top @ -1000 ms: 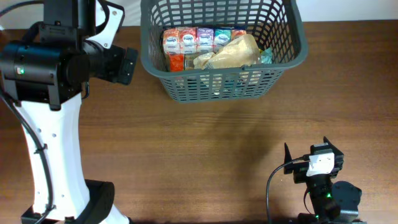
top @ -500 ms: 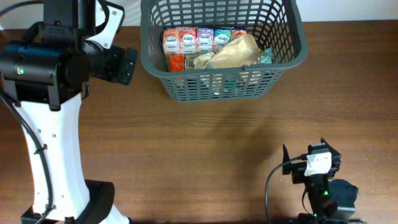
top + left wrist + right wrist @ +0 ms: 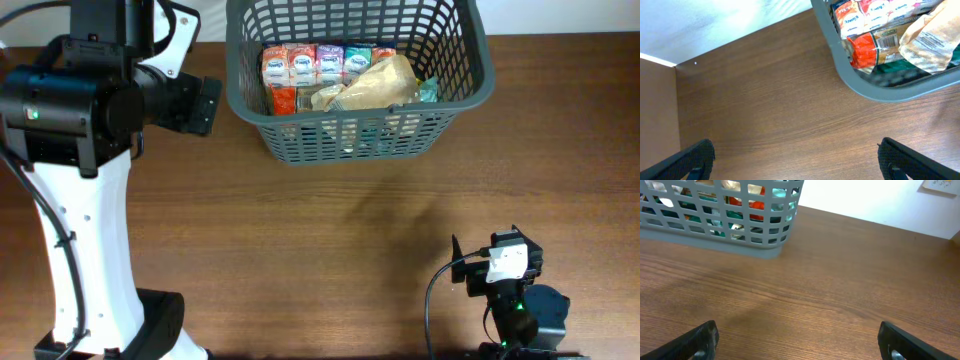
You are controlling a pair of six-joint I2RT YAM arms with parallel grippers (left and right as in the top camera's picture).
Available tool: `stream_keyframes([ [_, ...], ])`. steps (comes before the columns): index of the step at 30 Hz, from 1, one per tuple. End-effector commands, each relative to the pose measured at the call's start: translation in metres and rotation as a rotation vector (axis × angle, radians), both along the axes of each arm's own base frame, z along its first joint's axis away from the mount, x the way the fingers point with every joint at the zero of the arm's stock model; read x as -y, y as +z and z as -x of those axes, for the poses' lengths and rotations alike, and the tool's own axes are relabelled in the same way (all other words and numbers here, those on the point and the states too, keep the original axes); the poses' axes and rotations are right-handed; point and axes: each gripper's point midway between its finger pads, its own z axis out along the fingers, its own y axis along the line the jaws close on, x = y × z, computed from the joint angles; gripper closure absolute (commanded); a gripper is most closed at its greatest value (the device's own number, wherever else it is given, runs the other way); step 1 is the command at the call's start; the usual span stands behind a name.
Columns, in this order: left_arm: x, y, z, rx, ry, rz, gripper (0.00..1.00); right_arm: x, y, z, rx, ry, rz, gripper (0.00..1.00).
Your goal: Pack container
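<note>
The container (image 3: 470, 92), a dark grey lattice basket, stands at the table's far middle. It holds a row of colourful small packets (image 3: 315, 64), a red packet (image 3: 283, 99) and a tan bag (image 3: 370, 86). Its rim (image 3: 867, 94) and contents show in the left wrist view, its slotted side (image 3: 715, 225) in the right wrist view. My left gripper (image 3: 795, 162) is open and empty, left of the basket over bare table. My right gripper (image 3: 797, 345) is open and empty near the table's front right edge (image 3: 485, 265).
The left arm's white column and black housing (image 3: 70, 110) fill the left side. The right arm's base (image 3: 520, 315) sits at the front right. A white wall lies behind the table (image 3: 865, 200).
The right arm has come down slightly toward the table. The left arm and the basket have not moved.
</note>
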Motion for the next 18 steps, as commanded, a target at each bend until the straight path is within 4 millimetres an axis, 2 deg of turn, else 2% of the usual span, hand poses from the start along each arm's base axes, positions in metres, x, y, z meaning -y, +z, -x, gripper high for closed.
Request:
stream_keyframes([
  [1,0.005,0.006,0.005,0.019,-0.007,0.005,0.01,0.001,-0.001,0.0,0.005,-0.008,-0.004,0.01],
  [4,0.004,0.023,0.022,0.068,-0.016,0.016,0.01,0.001,-0.001,0.0,0.005,-0.008,-0.004,0.01],
  [7,-0.004,0.038,0.065,0.111,-0.016,0.024,0.01,0.001,-0.001,0.0,0.005,-0.008,-0.004,0.01],
  [8,-0.006,0.038,0.075,0.112,-0.016,0.024,0.01,0.001,-0.001,0.0,0.005,-0.008,-0.004,0.01],
  [9,-0.013,0.031,0.103,0.107,-0.011,0.018,0.01,0.001,-0.001,0.0,0.005,-0.008,-0.004,0.01],
  [11,-0.021,0.024,0.12,0.162,0.009,0.02,0.01,0.001,-0.001,0.0,0.005,-0.008,-0.004,0.01],
  [14,-0.03,0.012,0.125,0.313,0.041,0.042,0.01,0.001,-0.001,0.0,0.005,-0.008,-0.004,0.01],
  [18,-0.032,-0.016,0.123,0.534,0.043,0.057,0.01,0.001,-0.001,0.0,0.005,-0.008,-0.004,0.01],
])
